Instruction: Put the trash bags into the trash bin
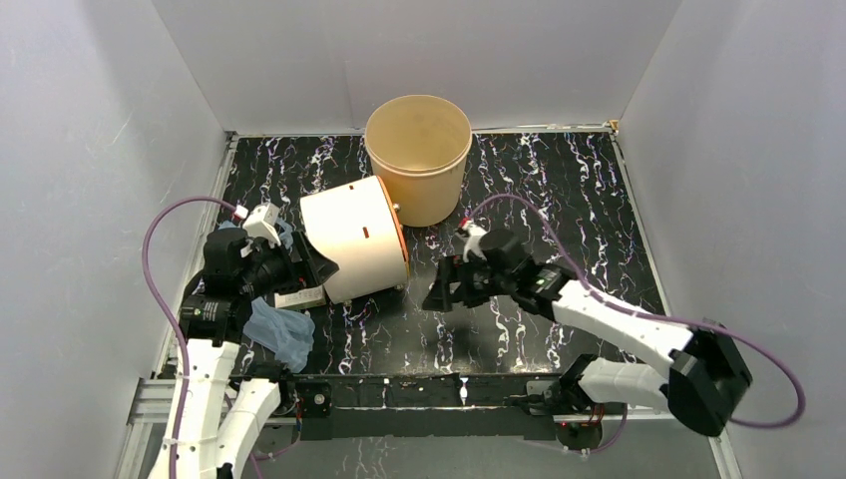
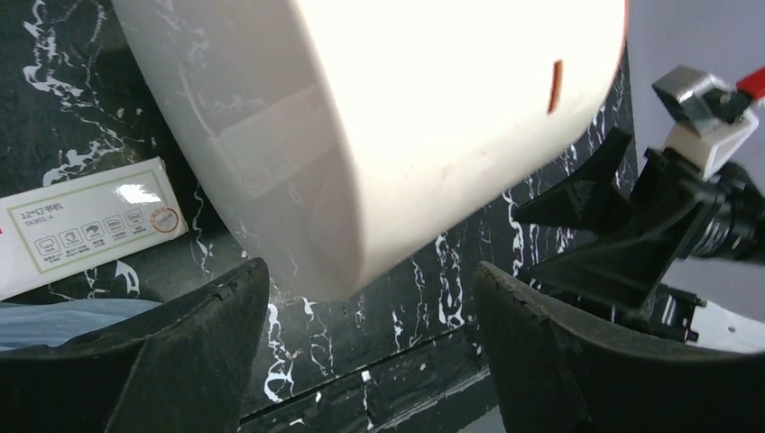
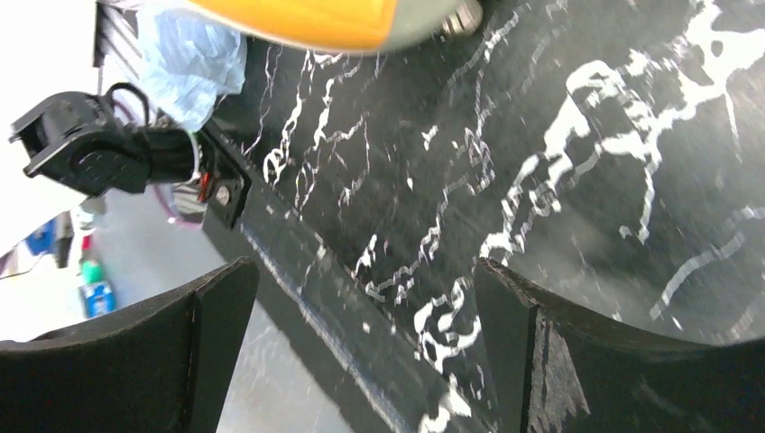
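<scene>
Left claw (image 2: 368, 280) and right claw (image 3: 365, 271) gape wide, gripping nothing.

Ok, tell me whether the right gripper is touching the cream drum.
Apart. The right wrist view shows a stretch of table between the right gripper and the cream drum.
</scene>
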Controlling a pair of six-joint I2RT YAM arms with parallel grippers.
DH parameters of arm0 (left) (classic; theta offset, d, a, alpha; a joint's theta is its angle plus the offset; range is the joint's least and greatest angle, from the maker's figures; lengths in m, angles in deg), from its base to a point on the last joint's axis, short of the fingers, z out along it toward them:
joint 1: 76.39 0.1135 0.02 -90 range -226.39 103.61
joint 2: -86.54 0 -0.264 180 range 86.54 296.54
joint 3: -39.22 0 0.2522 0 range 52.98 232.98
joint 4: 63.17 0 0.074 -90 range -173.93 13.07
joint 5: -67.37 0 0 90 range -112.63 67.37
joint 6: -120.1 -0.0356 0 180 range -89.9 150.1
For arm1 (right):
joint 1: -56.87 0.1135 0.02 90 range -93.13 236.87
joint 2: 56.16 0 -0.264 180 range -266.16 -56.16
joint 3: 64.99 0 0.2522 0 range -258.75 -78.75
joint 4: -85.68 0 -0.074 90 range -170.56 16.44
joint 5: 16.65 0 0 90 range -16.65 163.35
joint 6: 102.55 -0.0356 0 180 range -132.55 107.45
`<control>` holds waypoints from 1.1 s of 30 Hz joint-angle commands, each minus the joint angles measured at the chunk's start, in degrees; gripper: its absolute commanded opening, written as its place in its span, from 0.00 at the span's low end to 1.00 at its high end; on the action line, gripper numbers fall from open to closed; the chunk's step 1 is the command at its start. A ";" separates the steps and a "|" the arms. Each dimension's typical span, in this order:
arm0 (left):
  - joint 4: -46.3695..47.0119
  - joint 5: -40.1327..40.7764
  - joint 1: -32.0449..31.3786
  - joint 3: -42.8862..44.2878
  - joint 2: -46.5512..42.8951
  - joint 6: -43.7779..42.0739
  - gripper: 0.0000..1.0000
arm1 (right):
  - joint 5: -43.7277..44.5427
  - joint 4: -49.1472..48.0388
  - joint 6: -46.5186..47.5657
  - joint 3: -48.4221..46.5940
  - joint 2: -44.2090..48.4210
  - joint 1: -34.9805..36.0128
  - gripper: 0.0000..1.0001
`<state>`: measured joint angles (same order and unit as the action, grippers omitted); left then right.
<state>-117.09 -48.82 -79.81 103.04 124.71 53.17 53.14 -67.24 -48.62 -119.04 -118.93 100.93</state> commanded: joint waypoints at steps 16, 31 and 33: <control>-2.94 21.05 0.52 5.35 -8.25 2.75 0.92 | 41.31 -35.44 -0.97 -21.65 -35.85 18.15 0.90; 7.65 -2.98 0.50 -3.04 -2.99 3.57 0.94 | 28.07 -22.21 3.01 -20.93 -25.63 18.26 0.98; 9.90 -5.82 0.47 -3.91 -1.69 4.67 0.93 | 32.07 -20.68 1.22 -15.78 -19.83 18.34 0.98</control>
<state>-113.46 -44.58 -79.55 100.55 121.17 56.25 85.33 -85.05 -47.07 -141.75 -150.01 119.22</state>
